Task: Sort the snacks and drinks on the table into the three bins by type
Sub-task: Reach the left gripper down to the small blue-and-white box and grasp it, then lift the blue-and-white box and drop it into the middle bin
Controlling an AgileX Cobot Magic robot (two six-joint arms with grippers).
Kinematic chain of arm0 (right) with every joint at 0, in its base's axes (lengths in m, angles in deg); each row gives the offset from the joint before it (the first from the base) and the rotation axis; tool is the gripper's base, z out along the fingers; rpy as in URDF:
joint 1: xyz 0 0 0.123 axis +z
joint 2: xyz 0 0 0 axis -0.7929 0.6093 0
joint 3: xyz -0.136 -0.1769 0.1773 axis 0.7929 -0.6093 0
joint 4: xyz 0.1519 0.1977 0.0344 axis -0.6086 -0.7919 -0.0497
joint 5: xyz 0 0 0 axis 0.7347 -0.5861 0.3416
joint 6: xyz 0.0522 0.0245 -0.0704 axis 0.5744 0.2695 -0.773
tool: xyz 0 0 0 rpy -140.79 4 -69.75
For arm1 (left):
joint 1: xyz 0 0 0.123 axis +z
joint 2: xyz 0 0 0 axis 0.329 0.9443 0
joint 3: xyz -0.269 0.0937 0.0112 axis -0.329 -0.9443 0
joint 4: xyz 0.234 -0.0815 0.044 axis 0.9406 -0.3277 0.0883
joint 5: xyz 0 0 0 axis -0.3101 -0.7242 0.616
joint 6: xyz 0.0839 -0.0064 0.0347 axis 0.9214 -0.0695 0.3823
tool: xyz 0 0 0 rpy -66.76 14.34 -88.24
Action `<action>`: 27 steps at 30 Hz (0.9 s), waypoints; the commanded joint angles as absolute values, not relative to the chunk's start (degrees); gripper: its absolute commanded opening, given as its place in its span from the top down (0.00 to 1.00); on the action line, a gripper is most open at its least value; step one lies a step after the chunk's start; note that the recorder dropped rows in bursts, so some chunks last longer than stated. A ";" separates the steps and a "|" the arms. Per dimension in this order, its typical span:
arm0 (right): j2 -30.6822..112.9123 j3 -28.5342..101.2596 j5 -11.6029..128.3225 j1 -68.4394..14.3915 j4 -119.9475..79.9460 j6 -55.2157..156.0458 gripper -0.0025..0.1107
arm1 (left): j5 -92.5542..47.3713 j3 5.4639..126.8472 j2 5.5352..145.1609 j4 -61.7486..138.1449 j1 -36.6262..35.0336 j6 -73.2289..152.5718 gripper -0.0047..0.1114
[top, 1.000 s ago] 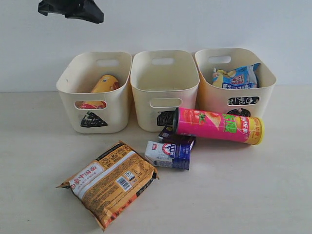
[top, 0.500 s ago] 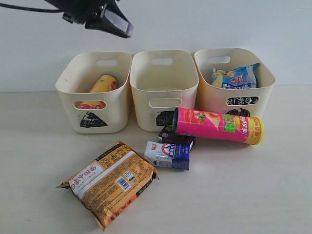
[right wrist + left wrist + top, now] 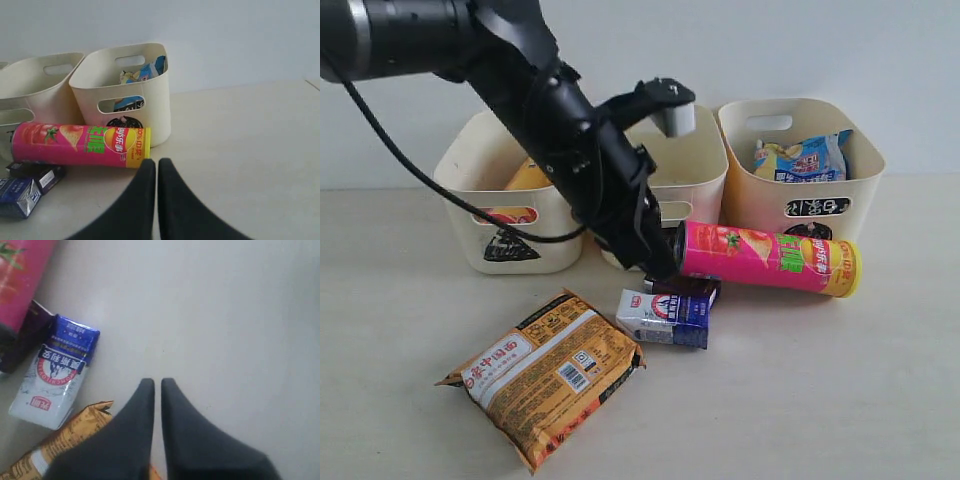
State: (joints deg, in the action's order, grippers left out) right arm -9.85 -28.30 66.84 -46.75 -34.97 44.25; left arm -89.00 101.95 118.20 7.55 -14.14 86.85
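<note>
Carton [image 3: 57,375], blue-white | near closed left fingers [image 3: 142,410] | not touching

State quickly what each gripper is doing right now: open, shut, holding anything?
Left gripper: shut, holding nothing.
Right gripper: shut, holding nothing.

Pink cardboard chip tube [image 3: 770,258] lies across the fronts of the middle cream plastic tub [image 3: 708,190] and right tub [image 3: 760,205], small blue-white carton [image 3: 665,317] just beside. I've open tabletop [image 3: 840,400] front-right.
</note>
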 commanded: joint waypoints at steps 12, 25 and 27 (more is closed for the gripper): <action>-9.93 -28.53 66.73 -46.62 -34.71 44.12 0.98 | -69.68 101.61 129.22 19.64 -16.16 97.83 0.17; -9.93 -28.53 66.88 -46.62 -34.71 44.12 0.98 | -64.50 101.61 136.38 19.41 -16.16 99.55 0.30; -9.93 -28.53 66.88 -46.62 -34.71 44.12 0.98 | -64.77 101.61 136.64 19.41 -16.16 99.55 0.39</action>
State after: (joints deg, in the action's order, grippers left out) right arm -9.85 -28.30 66.84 -46.75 -34.97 44.25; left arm -63.78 101.85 135.60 19.75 -15.91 99.29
